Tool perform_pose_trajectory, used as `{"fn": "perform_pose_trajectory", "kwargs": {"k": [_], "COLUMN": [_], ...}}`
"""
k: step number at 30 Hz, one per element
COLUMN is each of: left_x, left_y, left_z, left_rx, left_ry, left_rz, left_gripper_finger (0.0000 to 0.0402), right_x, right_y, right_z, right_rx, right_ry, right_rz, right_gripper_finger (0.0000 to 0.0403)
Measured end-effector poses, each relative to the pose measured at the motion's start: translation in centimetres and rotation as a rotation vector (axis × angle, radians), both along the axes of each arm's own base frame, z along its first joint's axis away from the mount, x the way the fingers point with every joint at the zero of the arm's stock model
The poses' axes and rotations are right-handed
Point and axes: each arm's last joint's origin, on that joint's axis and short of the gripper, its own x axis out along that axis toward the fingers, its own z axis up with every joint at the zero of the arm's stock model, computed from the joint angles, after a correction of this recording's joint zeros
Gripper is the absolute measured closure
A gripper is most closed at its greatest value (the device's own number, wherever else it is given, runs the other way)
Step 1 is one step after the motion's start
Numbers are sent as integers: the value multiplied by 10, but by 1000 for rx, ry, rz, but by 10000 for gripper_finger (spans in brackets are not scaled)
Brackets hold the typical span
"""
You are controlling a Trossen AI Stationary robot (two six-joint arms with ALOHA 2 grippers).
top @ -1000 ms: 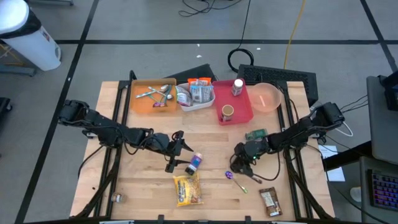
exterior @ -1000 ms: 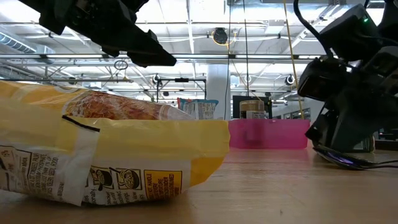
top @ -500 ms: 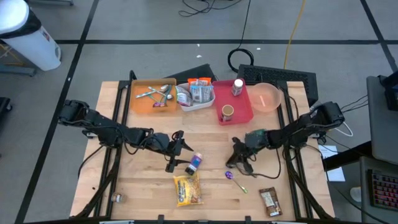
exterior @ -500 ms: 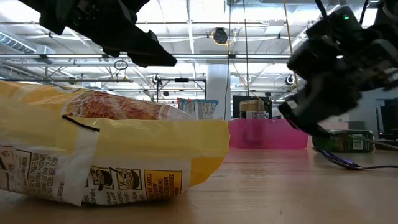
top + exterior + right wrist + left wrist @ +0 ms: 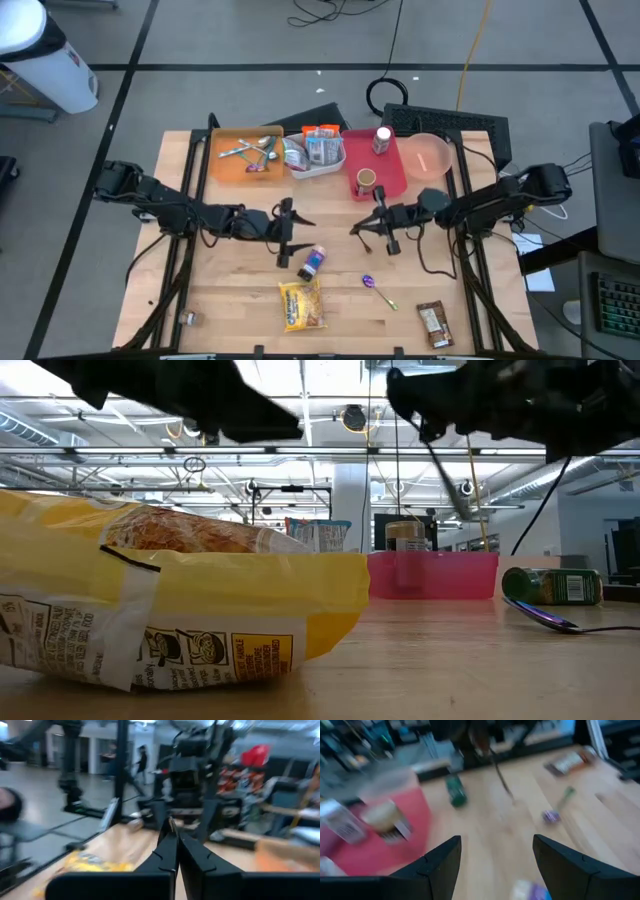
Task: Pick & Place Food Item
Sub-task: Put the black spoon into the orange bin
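Yellow snack bag [image 5: 302, 305] at 6 o'clock looks light, crinkly, soft — pinch its edge; left gripper [image 5: 284, 232] fingers part-open and empty, right gripper [image 5: 366, 226] fingers closed on a thin spoon.

Two dark fingers [image 5: 440, 865] of the left gripper [image 5: 495, 865] stand apart, with bare wooden table [image 5: 485, 830] showing between them. Beyond them, a pink tray [image 5: 415, 827] holds a brown cup [image 5: 387, 820] and a white bottle [image 5: 342, 822]. A small green jar [image 5: 455, 791] lies on the wood just beside the tray. A purple-headed spoon [image 5: 556, 808] lies farther off, with a brown snack packet [image 5: 570, 762] near the table's far edge. The other arm's dark gripper [image 5: 492, 757] shows blurred.
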Motion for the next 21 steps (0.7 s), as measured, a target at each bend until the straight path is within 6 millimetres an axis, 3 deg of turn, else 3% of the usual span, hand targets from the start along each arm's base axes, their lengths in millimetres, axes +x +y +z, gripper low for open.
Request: {"fn": "perform_pose_trajectory", "kwargs": {"k": [5, 13, 21], "left_x": [6, 21, 27], "left_y": [1, 13, 18], "left_z": [17, 48, 41], "left_rx": [83, 93, 30], "left_ry": [-91, -121, -95], "left_rz": [45, 148, 134], "left_gripper_finger": [149, 149, 149], "right_x": [12, 40, 57], "right_y": [-3, 5, 13], "right_z": [14, 22, 21], "right_rx": [-119, -263, -354], "right_ry": [-21, 5, 5], "right_rz": [-145, -136, -218], "right_gripper_finger": [403, 403, 403]}}
